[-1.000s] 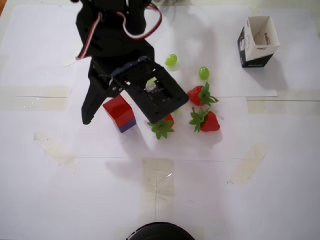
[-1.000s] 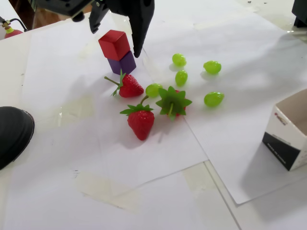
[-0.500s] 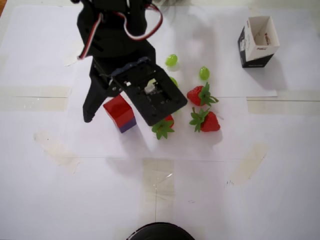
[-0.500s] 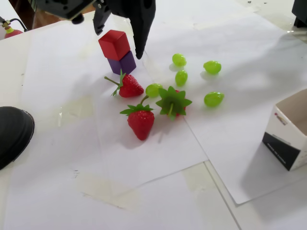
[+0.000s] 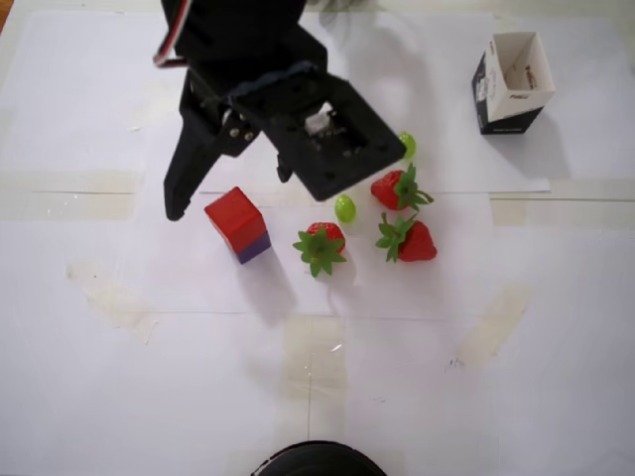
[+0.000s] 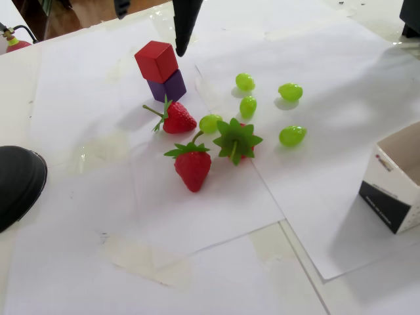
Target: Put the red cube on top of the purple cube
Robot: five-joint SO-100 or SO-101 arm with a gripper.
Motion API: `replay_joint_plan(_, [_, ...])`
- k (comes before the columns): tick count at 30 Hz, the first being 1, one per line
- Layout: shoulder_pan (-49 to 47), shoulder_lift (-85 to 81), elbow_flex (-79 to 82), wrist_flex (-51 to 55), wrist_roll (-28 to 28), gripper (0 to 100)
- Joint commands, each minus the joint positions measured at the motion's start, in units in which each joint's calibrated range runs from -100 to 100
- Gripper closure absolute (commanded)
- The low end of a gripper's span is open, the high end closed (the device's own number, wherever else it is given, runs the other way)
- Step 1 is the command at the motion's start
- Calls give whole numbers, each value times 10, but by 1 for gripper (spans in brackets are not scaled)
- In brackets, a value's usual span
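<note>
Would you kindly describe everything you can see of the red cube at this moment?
The red cube is a small, plain, bright red block with matte faces and crisp edges. It sits on top of the purple cube, slightly offset and twisted, so a strip of purple shows beneath it in the overhead view. It stands level, not tilted. Only the purple cube touches it: the gripper is open and hangs above it, clear of its faces. The nearest strawberry lies apart from it.

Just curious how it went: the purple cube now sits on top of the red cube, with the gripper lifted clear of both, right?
Not quite: the order is reversed. In the fixed view the red cube sits on top of the purple cube. The gripper is indeed lifted clear of both.
</note>
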Motion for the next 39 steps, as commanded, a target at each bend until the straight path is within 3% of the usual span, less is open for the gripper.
replay_joint_plan(1, [-6, -117, 15, 13, -8, 59])
replay_joint_plan(7, [-19, -226, 105, 13, -31, 62])
replay_joint_plan(13, [-27, -378, 258, 12, -46, 74])
replay_joint_plan(29, [-73, -854, 840, -102, -102, 100])
replay_joint_plan(39, [-65, -999, 1058, -168, -156, 100])
